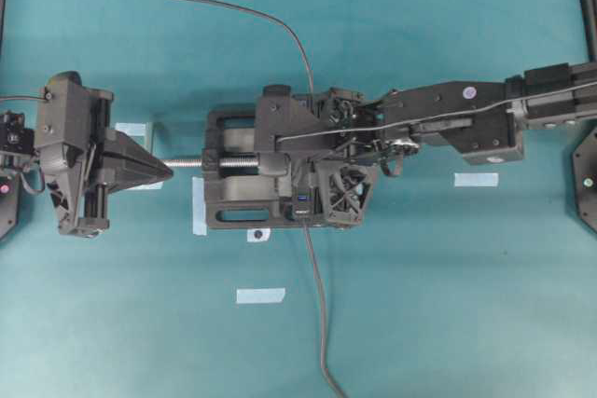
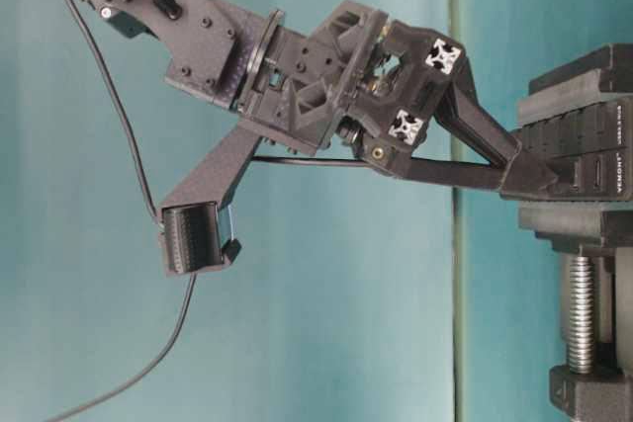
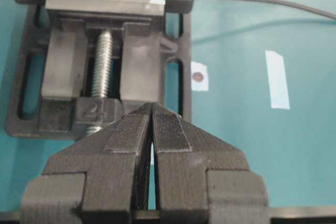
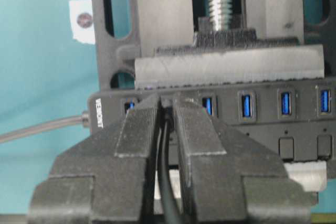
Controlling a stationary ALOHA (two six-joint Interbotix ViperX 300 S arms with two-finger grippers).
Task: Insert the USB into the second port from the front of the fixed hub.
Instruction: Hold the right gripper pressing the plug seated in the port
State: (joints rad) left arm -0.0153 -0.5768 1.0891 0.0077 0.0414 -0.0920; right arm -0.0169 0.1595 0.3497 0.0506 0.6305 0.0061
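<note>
Right gripper (image 4: 167, 109) pinches the USB (image 4: 166, 113) at the fixed hub (image 4: 262, 129), tips at the second port in from its VEMONT-marked end. The hub sits clamped in the vise (image 1: 233, 174). Left gripper (image 3: 152, 111), jaws pressed together, hovers near the vise's silver screw (image 3: 102, 61).

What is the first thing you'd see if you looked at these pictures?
First you'd notice the right end effector pinched shut on the USB, pressing its tip against the row of blue ports on the fixed hub. The hub sits clamped in a black vise with a silver screw, in the middle of the teal table. On the left, the left end effector points at the screw, closed and holding nothing.
</note>
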